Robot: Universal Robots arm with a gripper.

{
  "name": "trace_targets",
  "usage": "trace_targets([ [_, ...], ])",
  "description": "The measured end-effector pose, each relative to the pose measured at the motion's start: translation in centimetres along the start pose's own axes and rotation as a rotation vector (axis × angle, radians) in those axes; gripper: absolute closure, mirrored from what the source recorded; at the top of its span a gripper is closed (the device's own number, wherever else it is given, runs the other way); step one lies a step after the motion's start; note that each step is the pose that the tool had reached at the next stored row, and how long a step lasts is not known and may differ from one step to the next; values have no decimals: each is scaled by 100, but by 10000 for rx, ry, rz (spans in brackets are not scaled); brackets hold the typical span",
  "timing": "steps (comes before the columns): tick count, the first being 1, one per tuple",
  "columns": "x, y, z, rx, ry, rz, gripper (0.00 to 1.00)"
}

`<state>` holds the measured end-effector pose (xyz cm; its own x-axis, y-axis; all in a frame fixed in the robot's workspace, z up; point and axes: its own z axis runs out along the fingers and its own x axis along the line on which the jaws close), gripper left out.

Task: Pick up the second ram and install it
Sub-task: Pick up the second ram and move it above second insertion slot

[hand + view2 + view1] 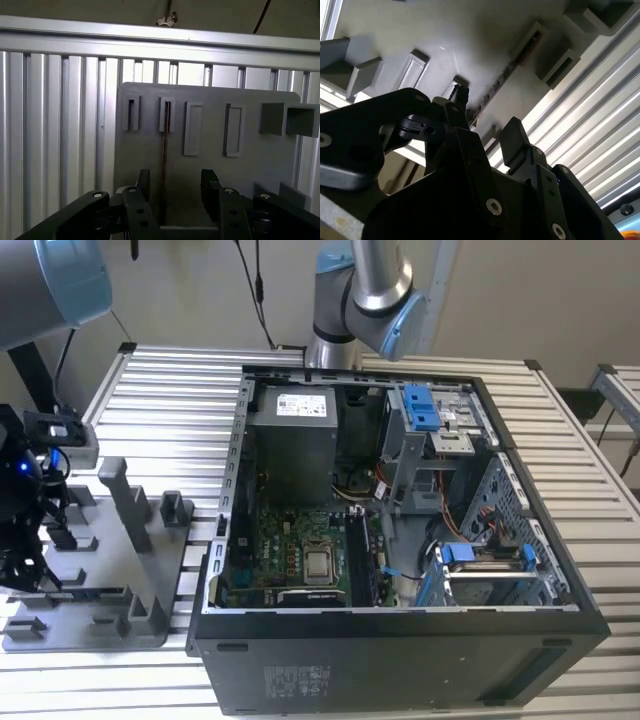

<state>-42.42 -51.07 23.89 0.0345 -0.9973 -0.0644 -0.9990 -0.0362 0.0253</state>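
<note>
Far on the exterior view's left: a black, angular gripper [27,545] of matte metal and plastic, with a small blue light on the body above it, hanging low over a grey fixture plate [95,625]. Moulded in one dull grey plastic, flat-based, studded with blocky ribs and pockets. Rising from it, a tall grey post [127,502] with a squared top. Underneath, a table [170,390] of long aluminium slats, bright and ribbed. Further right, a black sheet-metal computer case [400,670] lying open. Inside it:

- a green motherboard [290,540]
- a boxy grey power supply [291,445]
- a square silvery processor socket [319,564]
- behind the case, the smooth grey and light-blue arm [360,290]
- then blue plastic drive latches [421,406] and loose coloured cables

In the first wrist view, the same plate seen flat-on, with a row of narrow rectangular slots and raised frames. Standing on edge in one slot, the second ram [164,145]: thin, dark and straight, hardly more than a line from this side. Fingers [143,182] spread wide, one on either side of the stick, flat inner faces turned toward it. Grey plate visible between stick and finger on both sides. Not centred in the gap, but nearer one finger than the other.

In the second wrist view, the stick as a long dark edge with small notches along it, still seated in the plate and running toward the gripper. Near end just beside one fingertip [457,107]; touching or not, cannot tell. Nothing pinched, jaws apart around the ram.
</note>
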Motion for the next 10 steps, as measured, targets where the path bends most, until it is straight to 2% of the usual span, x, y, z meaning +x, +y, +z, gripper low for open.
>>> trace_targets([
  [4, 40, 0, 71, 1, 0, 0, 46],
  [10, 51, 6, 181, 1, -1, 0, 46],
])
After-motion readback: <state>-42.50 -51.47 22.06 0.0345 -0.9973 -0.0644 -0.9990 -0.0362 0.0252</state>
